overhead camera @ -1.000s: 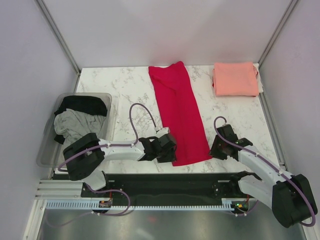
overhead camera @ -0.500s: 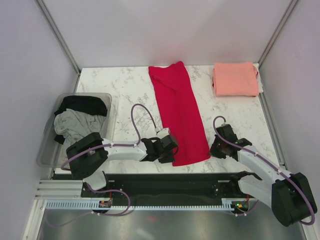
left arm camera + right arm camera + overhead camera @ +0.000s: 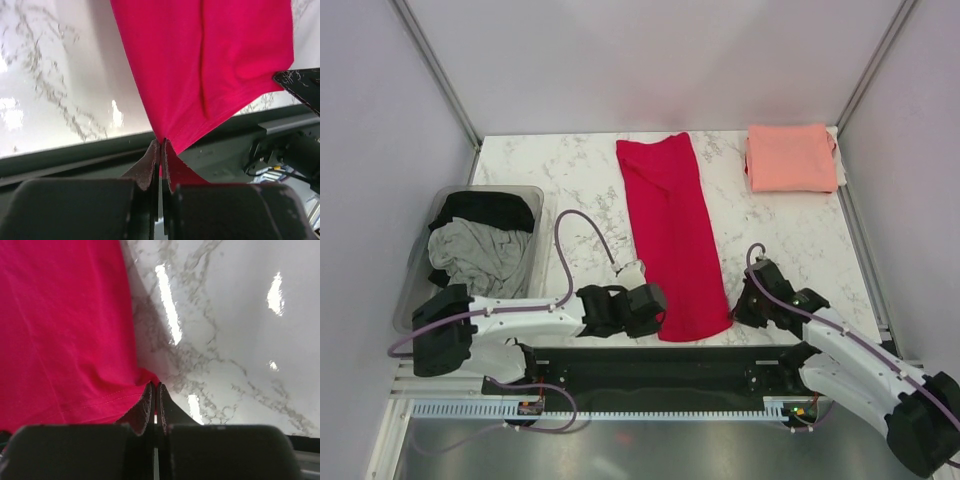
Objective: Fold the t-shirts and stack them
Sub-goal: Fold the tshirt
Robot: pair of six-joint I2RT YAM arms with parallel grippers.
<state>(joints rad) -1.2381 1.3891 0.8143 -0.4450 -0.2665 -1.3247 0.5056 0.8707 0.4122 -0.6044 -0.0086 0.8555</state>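
Note:
A crimson red t-shirt (image 3: 670,230) lies folded into a long strip down the middle of the marble table. My left gripper (image 3: 658,310) is shut on its near left corner (image 3: 165,137), which is lifted over the table's front edge. My right gripper (image 3: 738,308) is shut on the near right corner (image 3: 150,380). A salmon pink t-shirt (image 3: 790,157) lies folded at the far right. Grey (image 3: 470,255) and black (image 3: 485,208) t-shirts lie crumpled in the bin.
A clear plastic bin (image 3: 525,190) stands at the table's left edge. The black rail (image 3: 650,365) runs along the near edge between the arm bases. Metal frame posts rise at both far corners. The right arm's tip (image 3: 300,85) shows in the left wrist view.
Both grippers closed on the red shirt's near corners. The left arm swung back toward the near edge, and the shirt's near end shifted slightly toward the arms.

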